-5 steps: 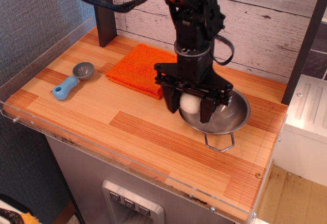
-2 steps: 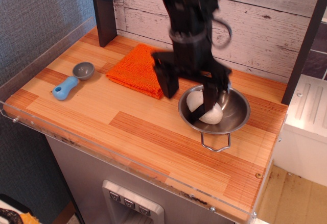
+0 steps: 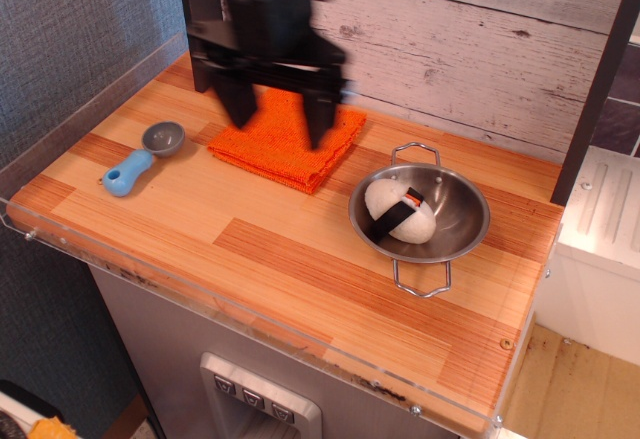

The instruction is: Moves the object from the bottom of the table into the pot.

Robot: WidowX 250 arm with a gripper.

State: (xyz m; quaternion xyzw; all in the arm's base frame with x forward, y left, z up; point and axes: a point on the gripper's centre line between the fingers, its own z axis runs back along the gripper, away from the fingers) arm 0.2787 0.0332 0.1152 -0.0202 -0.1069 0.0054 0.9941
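The white rice-ball toy with a black band lies inside the shiny steel pot at the right of the striped wooden table. My gripper is blurred, up at the back left above the orange cloth, well away from the pot. Its two black fingers stand wide apart with nothing between them.
A grey scoop with a blue handle lies at the left. A clear acrylic rim runs along the front and left edges. A dark post stands at the back right, a plank wall behind.
The gripper opened, let the rice ball go into the pot, then rose and swung left to above the orange cloth. The rice ball now rests in the pot.
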